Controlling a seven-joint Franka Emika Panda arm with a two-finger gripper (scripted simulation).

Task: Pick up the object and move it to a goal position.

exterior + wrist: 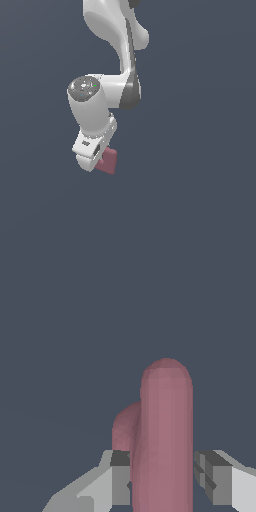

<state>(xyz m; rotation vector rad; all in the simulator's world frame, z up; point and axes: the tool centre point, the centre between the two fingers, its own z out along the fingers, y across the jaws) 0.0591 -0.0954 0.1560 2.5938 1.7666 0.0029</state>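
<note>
The pink object (162, 446) sits between the gripper (162, 476) jaws, which stand slightly apart from its sides, beneath the white arm (107, 60).

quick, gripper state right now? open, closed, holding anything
Gripper: the small dusky pink-red object with rounded edges sits between its fingers; a gap shows on one side, so a firm grip cannot be told.

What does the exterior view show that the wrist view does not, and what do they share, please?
Only the exterior view shows the white arm reaching down from above. Only the wrist view shows both grey fingertips flanking the pink object, with a gap on one side. Both show the object at the pincer against a plain dark grey background.
</note>
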